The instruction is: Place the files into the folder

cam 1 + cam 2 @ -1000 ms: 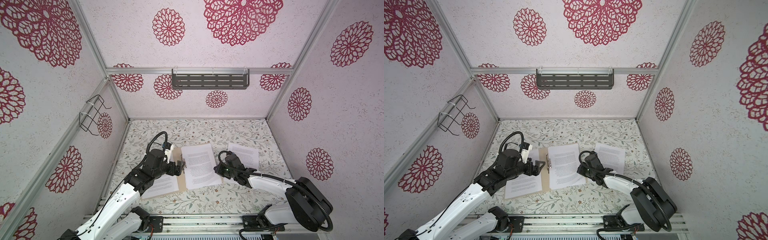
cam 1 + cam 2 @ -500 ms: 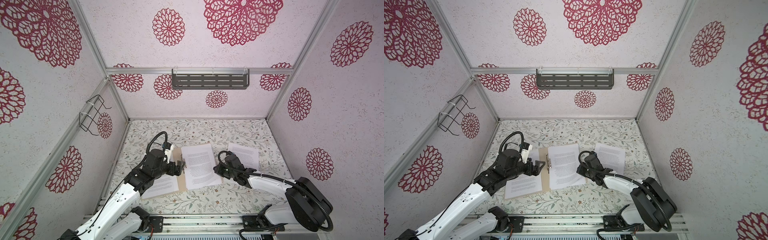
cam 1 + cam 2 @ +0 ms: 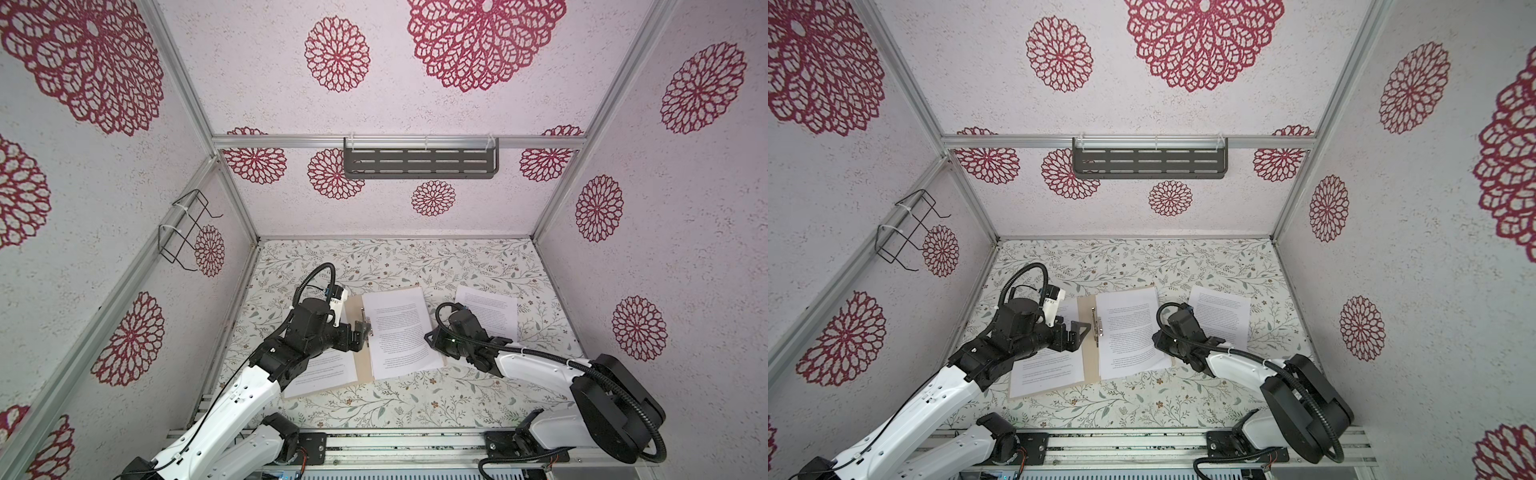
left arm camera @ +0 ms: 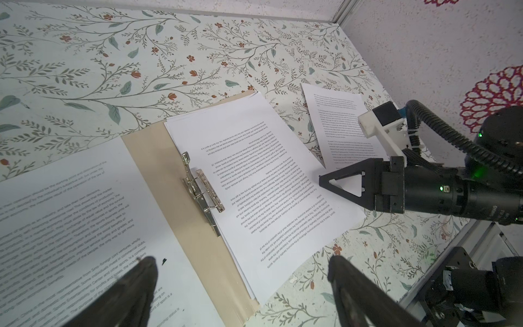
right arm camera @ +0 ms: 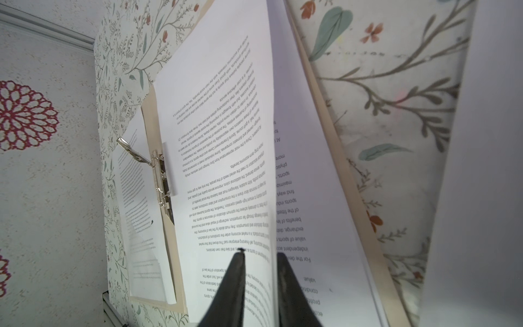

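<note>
Right tool (image 5: 260,252) sits narrowly parted, astride the raised edge of the top sheet of the files (image 4: 254,170), stacked on the open folder (image 4: 144,150) on the counter (image 3: 374,257). In both top views its tips can be seen. Left tool (image 4: 242,258) gapes wide above another sheet (image 4: 70,212), half covered by the arm. One further sheet (image 3: 490,316) lies beside the folder, partly hidden.

Left claw (image 4: 242,262) wide apart; right claw (image 5: 261,254) with only a narrow gap; only the right arm low.
</note>
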Controlling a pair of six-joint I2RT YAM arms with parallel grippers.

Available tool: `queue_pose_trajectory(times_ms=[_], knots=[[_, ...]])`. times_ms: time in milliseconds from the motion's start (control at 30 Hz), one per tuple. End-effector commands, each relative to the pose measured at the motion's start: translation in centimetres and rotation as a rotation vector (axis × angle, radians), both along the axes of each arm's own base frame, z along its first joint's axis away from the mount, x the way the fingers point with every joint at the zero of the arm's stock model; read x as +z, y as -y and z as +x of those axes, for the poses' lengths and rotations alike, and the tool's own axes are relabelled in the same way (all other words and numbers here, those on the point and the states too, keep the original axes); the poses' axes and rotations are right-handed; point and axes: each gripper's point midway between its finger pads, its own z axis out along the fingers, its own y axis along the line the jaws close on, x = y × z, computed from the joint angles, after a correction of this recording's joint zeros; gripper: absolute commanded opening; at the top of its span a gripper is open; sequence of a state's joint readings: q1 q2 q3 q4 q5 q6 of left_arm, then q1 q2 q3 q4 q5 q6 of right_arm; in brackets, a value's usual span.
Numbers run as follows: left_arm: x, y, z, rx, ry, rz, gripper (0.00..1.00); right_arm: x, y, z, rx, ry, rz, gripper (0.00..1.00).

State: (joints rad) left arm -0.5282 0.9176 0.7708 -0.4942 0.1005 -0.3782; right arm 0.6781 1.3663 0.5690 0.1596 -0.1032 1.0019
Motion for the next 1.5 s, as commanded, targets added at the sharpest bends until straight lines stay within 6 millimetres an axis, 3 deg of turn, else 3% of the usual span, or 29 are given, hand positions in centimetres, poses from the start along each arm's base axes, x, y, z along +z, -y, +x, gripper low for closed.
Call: queue_pose_trajectory(times_ms=[0,133,267,433,533,633,767,900,1000,1200,1267,1467], knots=[[0.1,0.0,0.1,-0.005,0.0,-0.004,0.97,0.5,0.3,0.0,-0.017,0.018,-0.003,0.32],[0.1,0.0,0.1,-0.004,0.0,-0.004,0.97,0.5,0.8,0.0,-0.016,0.015,-0.05,0.58],[0.3,0.0,0.2,-0.005,0.005,-0.007,0.97,0.8,2.2,0.0,-0.018,0.017,-0.152,0.99],[0.4,0.1,0.3,-0.002,0.007,-0.018,0.97,2.1,4.7,0.3,-0.033,0.053,-0.266,0.99],[0.8,0.8,0.6,-0.015,-0.002,-0.053,0.97,3.3,7.6,1.3,-0.062,0.087,-0.365,0.99],[0.9,2.7,0.8,-0.071,-0.057,-0.108,0.98,4.9,11.4,3.8,-0.124,0.135,-0.384,0.99],[0.8,7.0,1.8,-0.141,-0.134,-0.16,0.97,5.8,17.9,7.2,-0.238,0.164,-0.436,0.99],[-0.3,13.7,1.9,-0.262,-0.192,-0.118,0.98,5.6,24.0,10.3,-0.385,0.194,-0.463,0.99],[-2.1,19.0,1.6,-0.35,-0.25,-0.09,0.98,4.7,27.2,12.3,-0.46,0.194,-0.435,0.99],[-6.2,27.7,0.4,-0.507,-0.358,-0.027,0.98,3.1,30.8,15.4,-0.513,0.203,-0.42,0.97],[-8.5,29.6,0.4,-0.534,-0.41,-0.015,0.98,2.3,31.3,16.4,-0.505,0.202,-0.393,0.97],[-12.0,32.8,0.6,-0.579,-0.488,-0.007,0.98,0.5,31.0,19.0,-0.446,0.187,-0.308,0.95]])
